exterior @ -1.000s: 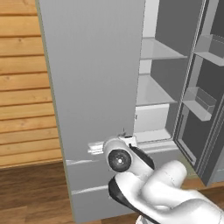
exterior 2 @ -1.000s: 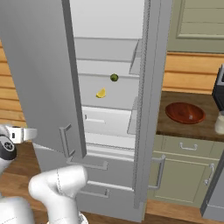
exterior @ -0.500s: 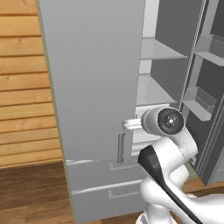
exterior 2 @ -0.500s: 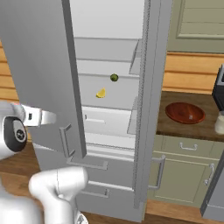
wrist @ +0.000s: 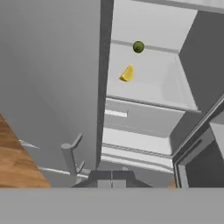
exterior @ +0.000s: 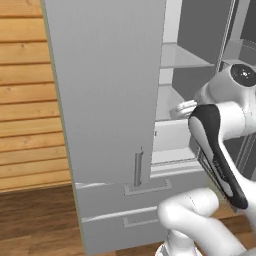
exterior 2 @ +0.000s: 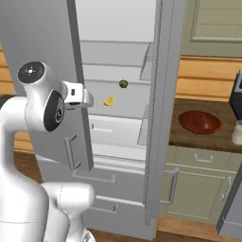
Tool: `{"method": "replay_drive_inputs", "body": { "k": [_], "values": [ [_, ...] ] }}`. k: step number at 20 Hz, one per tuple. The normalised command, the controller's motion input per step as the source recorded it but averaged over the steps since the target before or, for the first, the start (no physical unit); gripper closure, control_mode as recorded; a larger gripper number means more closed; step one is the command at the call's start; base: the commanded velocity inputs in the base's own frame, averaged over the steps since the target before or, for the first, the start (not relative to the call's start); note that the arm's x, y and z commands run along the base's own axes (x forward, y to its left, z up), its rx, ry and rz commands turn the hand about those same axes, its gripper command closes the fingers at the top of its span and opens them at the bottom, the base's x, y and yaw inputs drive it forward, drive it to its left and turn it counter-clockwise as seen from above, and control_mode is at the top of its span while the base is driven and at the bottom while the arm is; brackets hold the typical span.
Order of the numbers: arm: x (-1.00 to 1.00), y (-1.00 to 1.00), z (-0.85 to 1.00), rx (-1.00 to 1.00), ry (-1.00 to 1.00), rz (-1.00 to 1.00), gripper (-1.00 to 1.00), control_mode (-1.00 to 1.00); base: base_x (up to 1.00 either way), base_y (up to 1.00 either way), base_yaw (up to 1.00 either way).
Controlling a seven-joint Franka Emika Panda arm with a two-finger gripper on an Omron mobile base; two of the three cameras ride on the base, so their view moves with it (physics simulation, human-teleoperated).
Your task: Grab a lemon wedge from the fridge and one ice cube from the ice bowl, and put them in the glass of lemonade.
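Observation:
The fridge (exterior 2: 160, 118) stands with its upper left door shut, and its right door (exterior: 110, 90) swings out toward me. A small yellow lemon wedge (exterior 2: 109, 100) lies on a white shelf inside; the hand view has the lemon wedge (wrist: 127, 73) up and ahead. My gripper (exterior 2: 89, 99) hovers in front of the opening, left of the wedge and apart from it, shut and empty, its tips (wrist: 111, 178) together. The reddish-brown ice bowl (exterior 2: 200, 121) sits on the counter to the right. The glass of lemonade (exterior 2: 237, 133) is cut by the right edge. I cannot make out an ice cube.
A small dark green round item (exterior 2: 123, 84) sits behind the wedge on the same shelf. The left door's edge (wrist: 103, 83) is close beside my hand. A dark appliance (exterior 2: 235, 97) stands at the counter's far right. Beige cabinets (exterior 2: 198, 184) are below the counter.
My arm has risen and swung right, from low by the left door's handle up to the open fridge compartment. The gripper has stayed shut. Nothing in the fridge has moved.

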Motion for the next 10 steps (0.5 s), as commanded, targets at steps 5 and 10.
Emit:
{"method": "replay_drive_inputs", "body": {
  "k": [5, 10],
  "values": [
    [0.92, -0.05, -0.02, 0.01, 0.0, 0.34, 1.0, -1.0, 0.0, 0.0, 0.0],
    [0.45, 0.0, 0.0, 0.0, 0.06, 0.21, -1.0, -1.0, 0.0, 0.0, 0.0]
  ]
}}
